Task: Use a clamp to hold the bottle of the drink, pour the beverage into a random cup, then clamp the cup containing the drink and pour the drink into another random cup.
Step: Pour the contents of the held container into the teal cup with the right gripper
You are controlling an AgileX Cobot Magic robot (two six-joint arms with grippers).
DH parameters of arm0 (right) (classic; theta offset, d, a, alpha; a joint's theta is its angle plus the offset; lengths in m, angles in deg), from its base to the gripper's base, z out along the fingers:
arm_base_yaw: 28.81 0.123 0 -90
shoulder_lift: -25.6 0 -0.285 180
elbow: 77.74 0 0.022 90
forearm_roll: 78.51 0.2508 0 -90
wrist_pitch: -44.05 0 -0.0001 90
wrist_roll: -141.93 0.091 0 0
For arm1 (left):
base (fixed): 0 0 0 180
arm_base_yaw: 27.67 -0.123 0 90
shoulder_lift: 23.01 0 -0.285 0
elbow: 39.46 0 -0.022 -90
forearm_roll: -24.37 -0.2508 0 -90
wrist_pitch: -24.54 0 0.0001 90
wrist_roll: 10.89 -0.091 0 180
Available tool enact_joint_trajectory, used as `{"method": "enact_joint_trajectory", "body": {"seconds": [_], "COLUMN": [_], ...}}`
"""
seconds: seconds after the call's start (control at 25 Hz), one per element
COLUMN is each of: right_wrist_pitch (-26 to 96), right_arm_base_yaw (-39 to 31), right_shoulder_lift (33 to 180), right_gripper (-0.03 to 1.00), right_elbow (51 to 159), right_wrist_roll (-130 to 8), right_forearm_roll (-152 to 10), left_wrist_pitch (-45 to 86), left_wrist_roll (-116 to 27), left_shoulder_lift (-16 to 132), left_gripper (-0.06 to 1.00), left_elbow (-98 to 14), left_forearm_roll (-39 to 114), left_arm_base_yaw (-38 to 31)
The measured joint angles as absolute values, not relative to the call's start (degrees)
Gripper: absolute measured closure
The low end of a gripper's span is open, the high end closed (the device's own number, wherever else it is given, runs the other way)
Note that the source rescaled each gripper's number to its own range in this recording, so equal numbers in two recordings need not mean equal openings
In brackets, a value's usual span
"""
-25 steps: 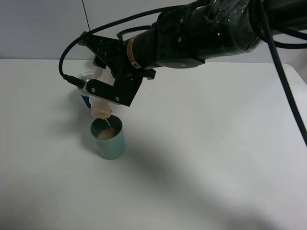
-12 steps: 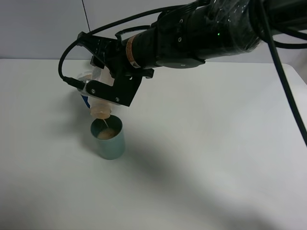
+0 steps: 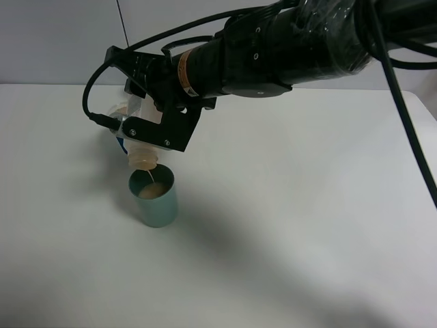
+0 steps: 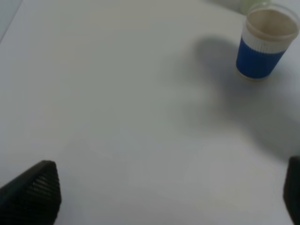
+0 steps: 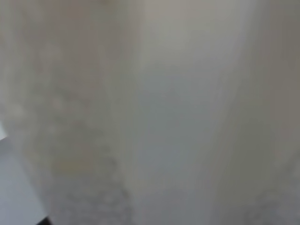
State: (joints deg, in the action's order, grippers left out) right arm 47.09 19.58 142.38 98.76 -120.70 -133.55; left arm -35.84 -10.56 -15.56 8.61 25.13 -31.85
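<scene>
My right gripper, reaching across to the left side of the table, is shut on the bottle, which is tipped neck-down. A thin stream of the beverage runs from the neck into the teal cup, where beige liquid has pooled. The right wrist view shows only a blurred pale surface close to the lens. The blue paper cup stands upright with beige-brown drink in it; in the exterior view only a blue sliver of that cup shows behind the gripper. My left gripper is open over bare table.
The white table stretches to the right and front of the teal cup. The thick black right arm and its cables hang over the back left. A pale green rim peeks behind the blue cup.
The right gripper and bottle have shifted slightly left and up while tilting a little more. Pouring continues. The left gripper is unchanged.
</scene>
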Motion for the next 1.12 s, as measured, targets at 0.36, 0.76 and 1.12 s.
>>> {"method": "enact_joint_trajectory", "body": {"seconds": [0.36,0.76,1.12], "right_wrist_pitch": [47.55,47.41,44.05], "right_arm_base_yaw": [19.58,19.58,19.58], "right_shoulder_lift": [142.38,142.38,142.38], "right_gripper": [0.97,0.97,0.97], "right_elbow": [98.76,98.76,98.76], "right_wrist_roll": [-120.96,-120.96,-120.96], "right_forearm_roll": [-133.10,-122.77,-112.99], "left_wrist_pitch": [-35.84,-35.84,-35.84], "left_wrist_roll": [-10.56,-10.56,-10.56], "left_shoulder_lift": [-15.56,-15.56,-15.56], "left_gripper": [0.10,0.10,0.10], "left_elbow": [8.61,8.61,8.61], "left_forearm_roll": [25.13,25.13,25.13], "left_arm_base_yaw": [-31.85,-31.85,-31.85]}}
